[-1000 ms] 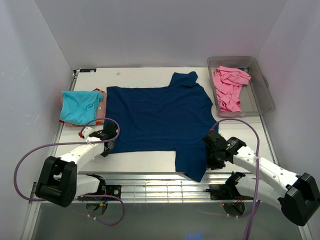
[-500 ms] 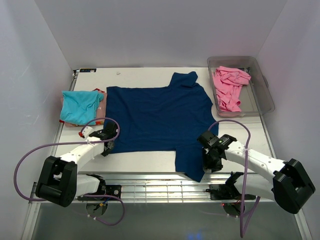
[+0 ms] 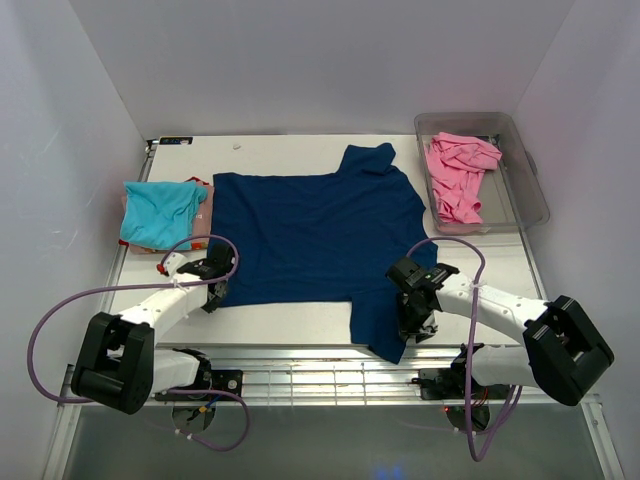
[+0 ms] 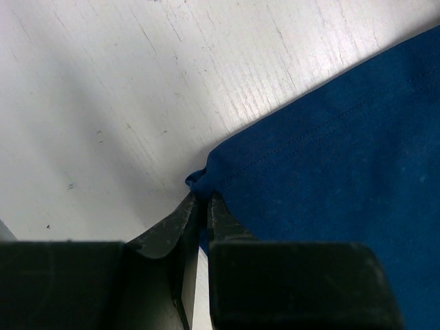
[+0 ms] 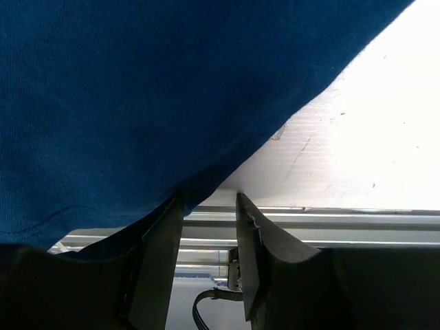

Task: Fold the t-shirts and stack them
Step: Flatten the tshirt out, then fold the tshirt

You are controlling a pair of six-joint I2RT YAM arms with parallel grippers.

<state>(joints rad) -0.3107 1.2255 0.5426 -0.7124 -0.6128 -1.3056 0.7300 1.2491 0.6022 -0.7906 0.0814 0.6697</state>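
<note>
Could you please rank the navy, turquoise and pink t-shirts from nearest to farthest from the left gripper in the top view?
1. Navy t-shirt, corner in the left gripper.
2. Turquoise t-shirt, left edge.
3. Pink t-shirt, far-right tub.

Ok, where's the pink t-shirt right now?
In the top view, the pink t-shirt lies crumpled inside the clear tub at the far right, beside the navy t-shirt.

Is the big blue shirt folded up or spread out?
Spread out. The navy t-shirt lies open and flat across the table, both sleeves sticking out, and nothing is folded over its body.
</note>
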